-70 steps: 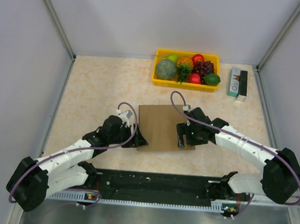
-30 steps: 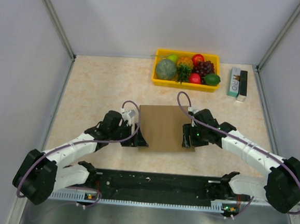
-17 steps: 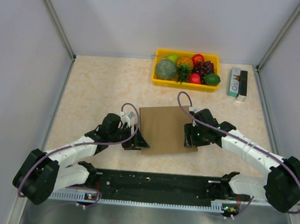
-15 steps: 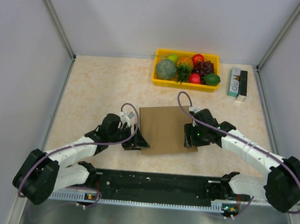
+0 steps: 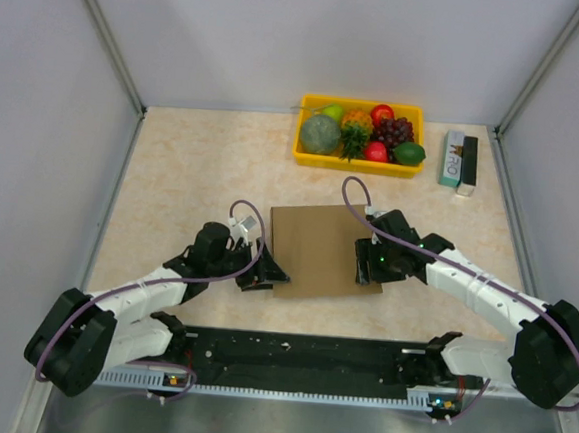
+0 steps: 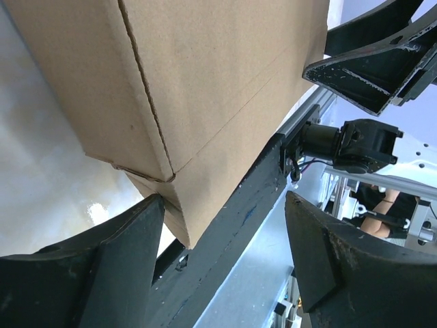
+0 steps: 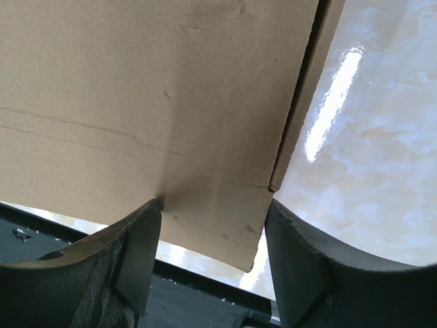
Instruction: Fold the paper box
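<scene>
The left gripper (image 6: 225, 198) is seen with its dark fingers (image 6: 102, 273) spread apart. Between the jaws, the lower corner of the brown paper box (image 6: 205, 68) is framed, creased and unclamped, close to one fingertip. Beyond the jaws, a black rail (image 6: 235, 229) and the pale table (image 6: 41, 184) are seen.

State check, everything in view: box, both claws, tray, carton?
paper box: lies flat on the table, top face closed, between the two claws
left claw: open, at the box's near left corner, not gripping it
right claw: part shut, around the box's right edge
yellow tray: upright, full of fruit
small carton: lying right of the tray, untouched
</scene>
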